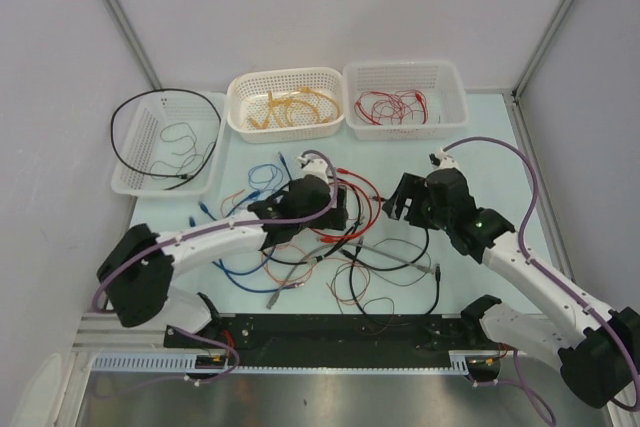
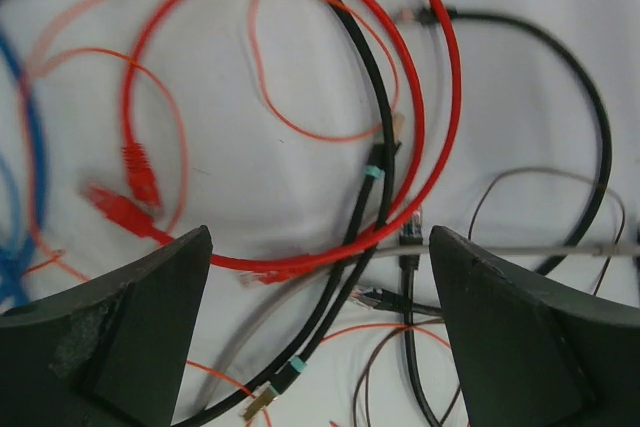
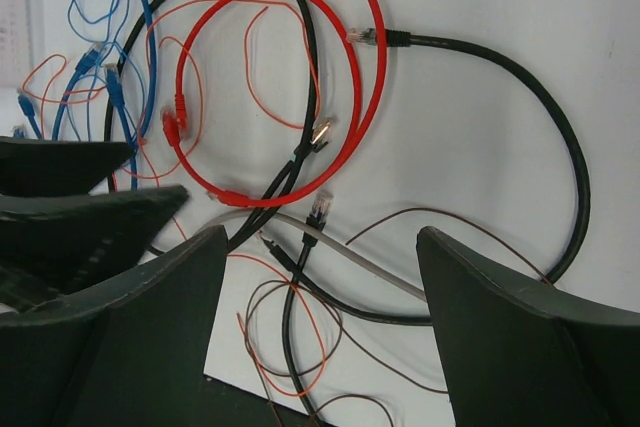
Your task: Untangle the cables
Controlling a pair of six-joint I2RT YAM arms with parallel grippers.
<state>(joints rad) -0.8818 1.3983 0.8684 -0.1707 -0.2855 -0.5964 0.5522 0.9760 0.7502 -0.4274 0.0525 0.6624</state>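
Note:
The cables (image 1: 345,252) lie tangled on the table between my two arms. My left gripper (image 1: 338,209) hovers over the pile's left side, and in its wrist view it (image 2: 320,282) stands open over a red cable loop (image 2: 320,256), a pair of black cables (image 2: 352,232) and a grey cable (image 2: 520,248), with nothing gripped. My right gripper (image 1: 405,202) hangs over the pile's right side. It (image 3: 320,282) is open above a grey cable (image 3: 370,265), a long black cable (image 3: 560,127) and thin brown and orange wires, holding nothing. Blue cables (image 3: 110,87) lie further left.
Three white baskets stand at the back: the left one (image 1: 140,175) holds a black cable, the middle one (image 1: 285,132) yellow cables, the right one (image 1: 452,112) red wires. Blue cables (image 1: 240,269) spread at the pile's left. A black rail (image 1: 330,332) runs along the near edge.

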